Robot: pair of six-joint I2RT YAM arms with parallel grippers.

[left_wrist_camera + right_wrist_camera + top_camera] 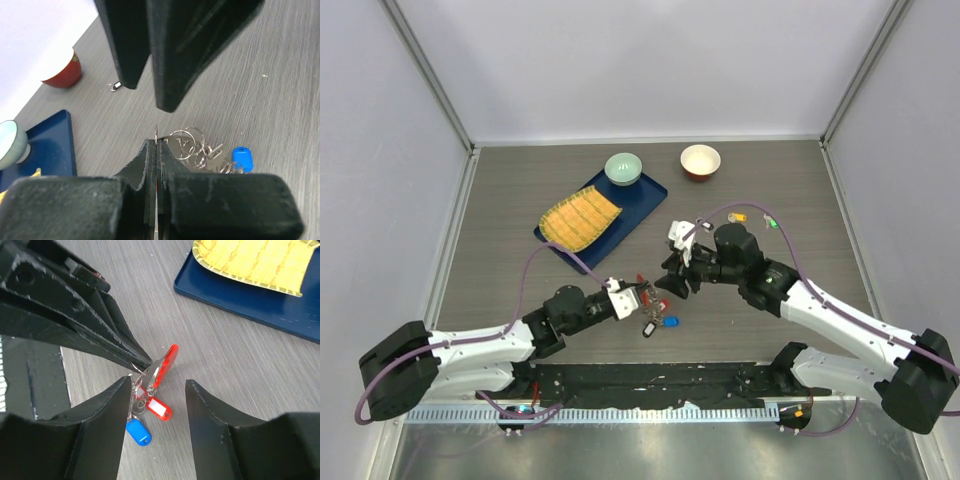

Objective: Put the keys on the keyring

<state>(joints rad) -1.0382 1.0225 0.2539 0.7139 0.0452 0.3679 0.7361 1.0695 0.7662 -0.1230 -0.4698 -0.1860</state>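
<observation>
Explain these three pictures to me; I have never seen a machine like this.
Two robot arms sit on a table, each ending in a two-fingered hand. One picture looks down from above; the other two come from small cameras on each wrist. The left hand is shut on the keyring, a bunch of silver rings with a red loop and red and blue tags. The right hand hovers open right beside it, holding nothing. Farther back lie three loose keys, a blue tray carrying a yellow mat and a green bowl, and a red bowl.
</observation>
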